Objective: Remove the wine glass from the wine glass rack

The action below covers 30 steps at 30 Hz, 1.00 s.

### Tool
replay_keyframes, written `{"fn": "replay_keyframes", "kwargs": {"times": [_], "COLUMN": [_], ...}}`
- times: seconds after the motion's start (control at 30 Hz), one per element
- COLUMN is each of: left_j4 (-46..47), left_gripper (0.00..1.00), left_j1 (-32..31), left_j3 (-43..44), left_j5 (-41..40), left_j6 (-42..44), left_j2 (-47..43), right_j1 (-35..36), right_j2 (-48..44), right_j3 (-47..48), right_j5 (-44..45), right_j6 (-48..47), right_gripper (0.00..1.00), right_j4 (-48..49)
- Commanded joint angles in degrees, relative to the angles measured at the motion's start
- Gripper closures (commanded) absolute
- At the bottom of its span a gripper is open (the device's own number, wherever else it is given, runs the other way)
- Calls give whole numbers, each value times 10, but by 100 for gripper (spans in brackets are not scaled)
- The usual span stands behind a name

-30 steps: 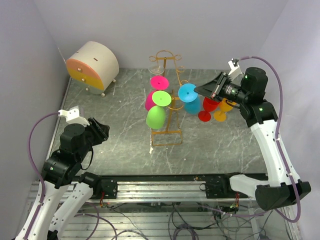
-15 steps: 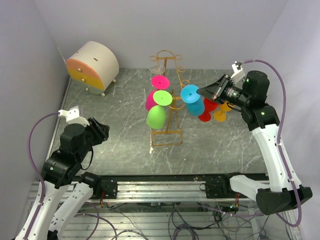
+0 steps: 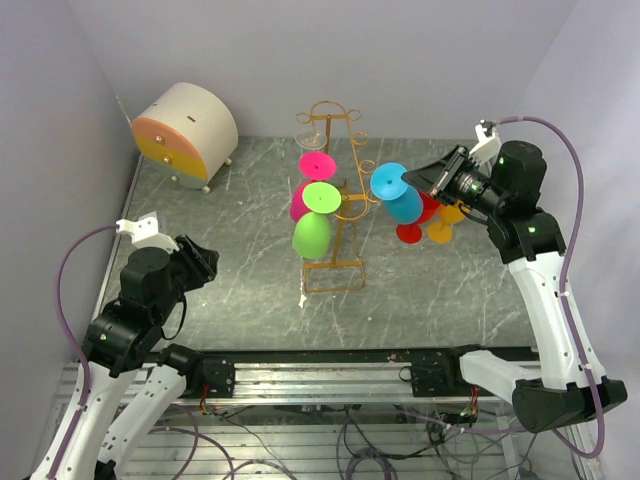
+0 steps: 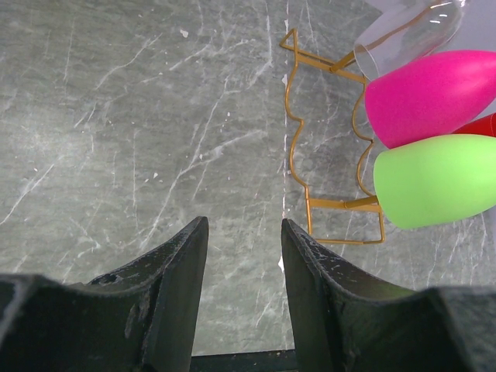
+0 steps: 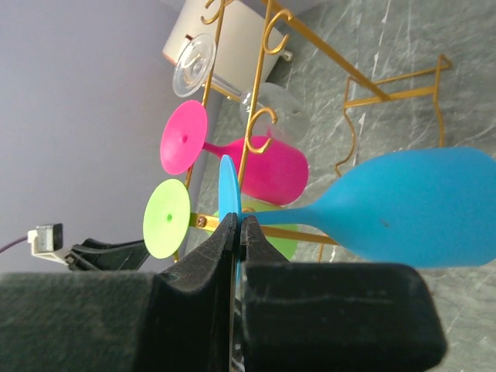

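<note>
One blue plastic wine glass point(image 3: 404, 205), foot pinched in our right claw point(image 3: 432, 183), has swung right, seemingly clear of the golden wire rack point(image 3: 332, 290).

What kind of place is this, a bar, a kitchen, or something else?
Probably a robotics lab test cell: a left arm and right arm bolted to a metal rail with loose cables, plain walls boxing in a marble-look table, and bright wine glasses on a wire rack.
</note>
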Motion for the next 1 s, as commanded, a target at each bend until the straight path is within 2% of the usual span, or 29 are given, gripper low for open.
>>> {"fn": "replay_keyframes", "kwargs": {"times": [0.0, 0.23, 0.4, 0.63, 0.8, 0.97], "left_j4": [6, 3, 4, -12, -25, -28], "left_gripper": [46, 46, 46, 46, 46, 45], "left_j1": [-2, -2, -2, -2, -2, -2], "left_j3": [1, 1, 9, 72, 101, 105], "left_j5": [-13, 1, 51, 111, 138, 148], "left_j6": [-3, -15, -59, -112, -143, -164], "left_j2": [-4, -5, -15, -13, -14, -20], "right_j1": [0, -1, 1, 17, 40, 91], "right_j2": [-26, -80, -91, -50, 13, 75], "right_j3": [17, 66, 107, 182, 259, 337], "right_j5": [35, 81, 25, -59, -78, -51], "right_j6": [-44, -193, -253, -272, -276, -300], "right_gripper": [100, 100, 100, 100, 100, 100], "right_j4": [27, 44, 51, 46, 18, -12]}}
